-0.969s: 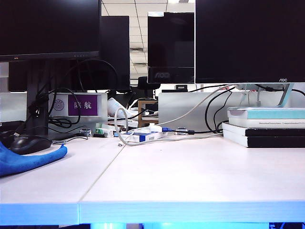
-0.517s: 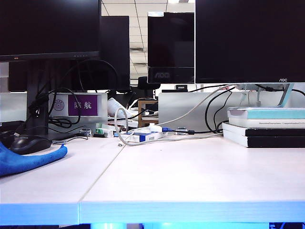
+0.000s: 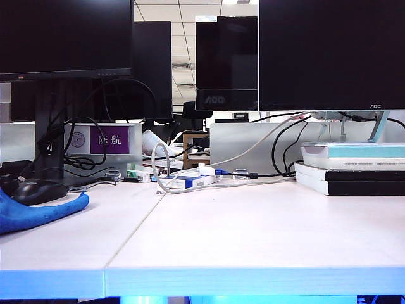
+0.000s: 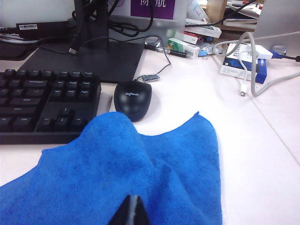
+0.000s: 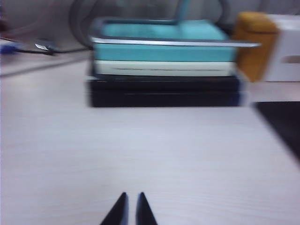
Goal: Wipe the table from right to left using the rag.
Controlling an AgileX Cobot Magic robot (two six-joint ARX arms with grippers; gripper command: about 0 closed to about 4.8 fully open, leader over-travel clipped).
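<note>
Bright blue rag [image 4: 140, 173], black mouse [image 4: 133, 98], pale pinkish wood-grain worktop [image 3: 253, 228], teal-topped book stack [image 5: 164, 61], black left tool [image 4: 131, 213], black right tool [image 5: 131, 211].

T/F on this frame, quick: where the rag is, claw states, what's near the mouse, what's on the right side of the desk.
1. The rag lies at the left end of the table. True.
2. The rag covers the black mouse. False: the mouse sits bare just beyond the rag's edge, beside the keyboard.
3. The right claw holds the rag. False: it is shut on nothing, above bare table facing the stack of books.
4. The left claw is shut, its tips over the rag. True; whether it pinches the cloth cannot be told.
5. The books stand on the left of the desk. False: they are at the right, under a monitor.
</note>
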